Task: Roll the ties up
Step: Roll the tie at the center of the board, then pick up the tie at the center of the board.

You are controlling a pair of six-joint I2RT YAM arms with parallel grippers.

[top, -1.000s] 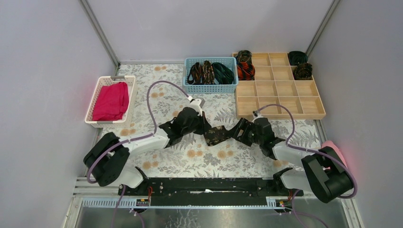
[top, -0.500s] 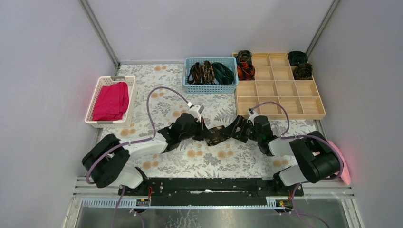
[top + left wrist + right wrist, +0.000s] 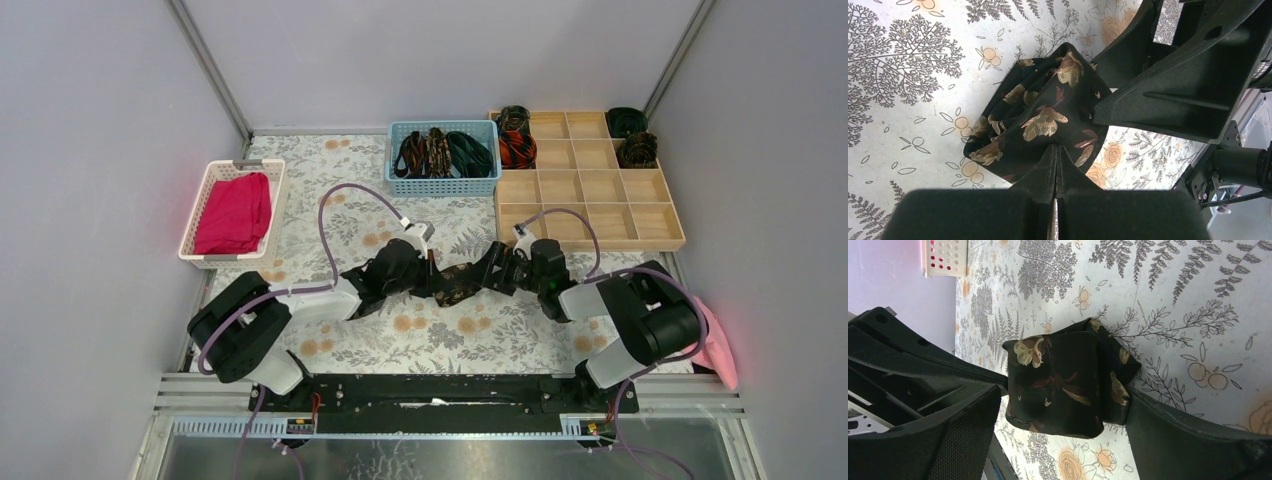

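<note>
A black tie with gold-brown leaves lies bunched into a loose bundle on the flowered tablecloth, near the middle of the table, between the two arms. The left gripper is closed on it: in its wrist view the two fingers meet tight on a pinch of the fabric at the bundle's near edge. The right gripper faces it from the other side with its jaws spread wide and the bundle between them. One finger touches the bundle's edge and the other stands just beside it, so the jaws straddle the bundle without clamping it. At the back of the table a blue basket holds several loose ties. To its right a wooden tray divided into compartments holds four rolled ties — two in the back two compartments of its left column and two in the back two of its right column. A white basket at the left edge holds a folded magenta cloth, and a pink towel lies at the right edge behind the right arm.
</note>
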